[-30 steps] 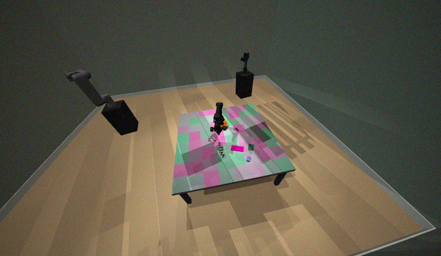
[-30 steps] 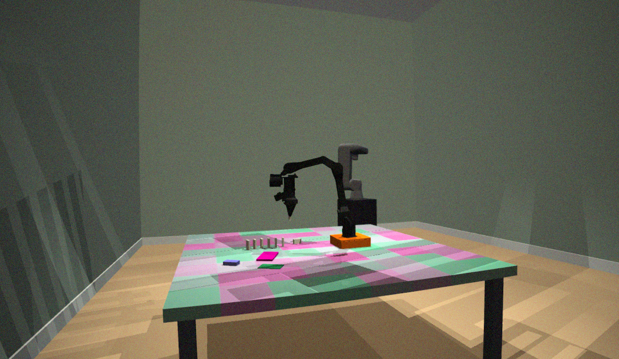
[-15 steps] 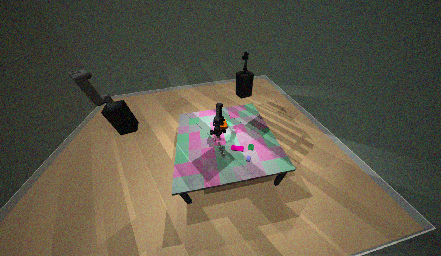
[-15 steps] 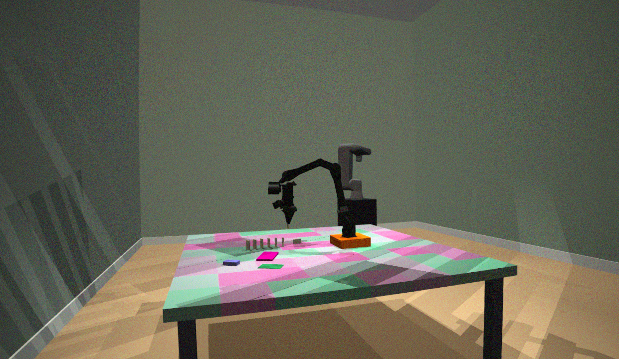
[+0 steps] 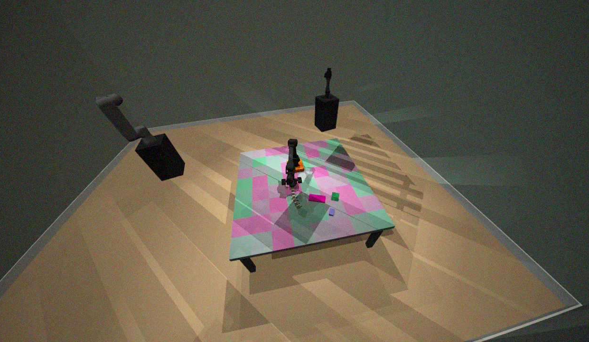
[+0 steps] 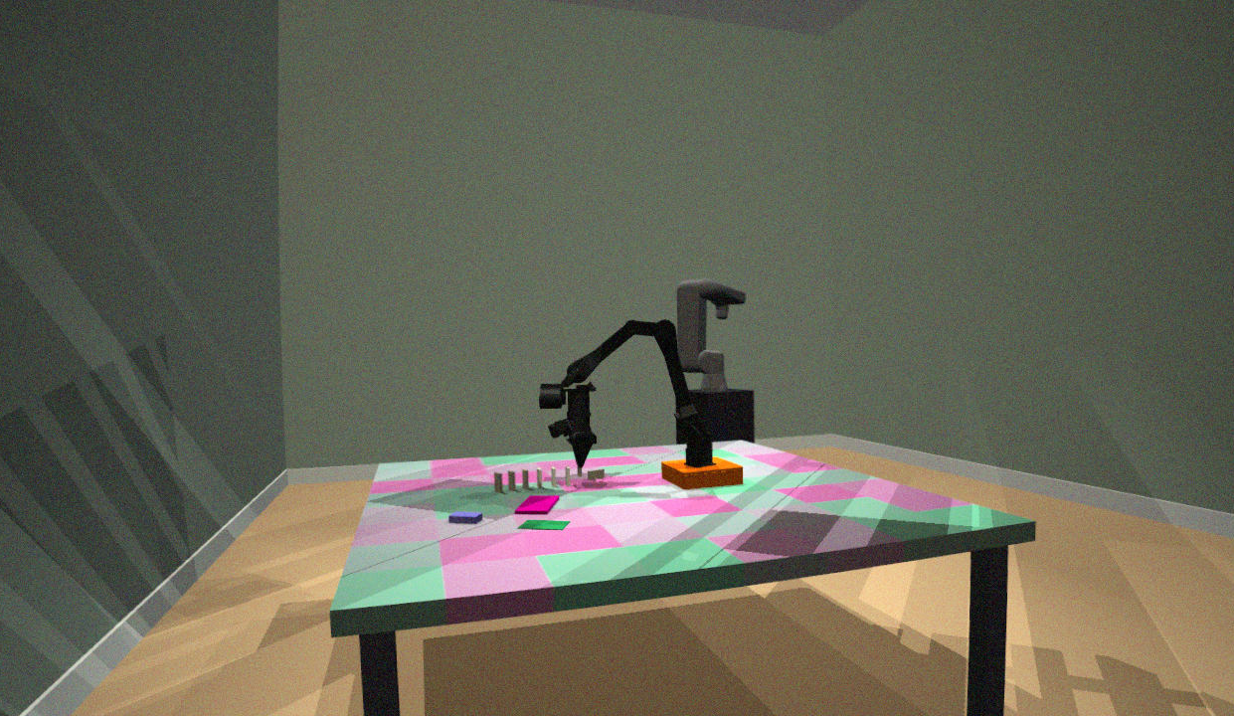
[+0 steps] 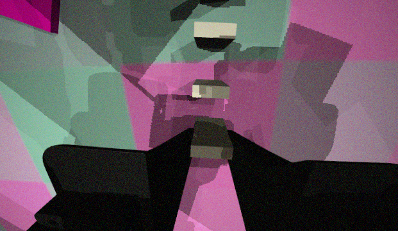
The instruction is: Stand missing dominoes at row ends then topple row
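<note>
A row of several pale dominoes [image 5: 295,201] [image 6: 525,478] stands upright on the table. Two nearer ones show ahead of the fingers in the wrist view: a closer domino [image 7: 211,91] and a farther domino [image 7: 215,29]. My gripper [image 5: 292,185] [image 6: 580,468] [image 7: 209,135] is shut on a domino [image 7: 211,152], held upright and low at the robot-base end of the row, in line with it. Whether its foot touches the table is unclear. Another domino [image 6: 596,474] lies down just past the fingers, toward the base; the gripper hides it in the top view.
A magenta block [image 5: 317,198] [image 6: 537,504] [image 7: 29,13] lies beside the row. A green square [image 5: 335,196] [image 6: 543,525] and a small blue block [image 5: 331,211] [image 6: 464,517] lie farther out. The orange base [image 5: 300,167] [image 6: 701,474] carries my arm.
</note>
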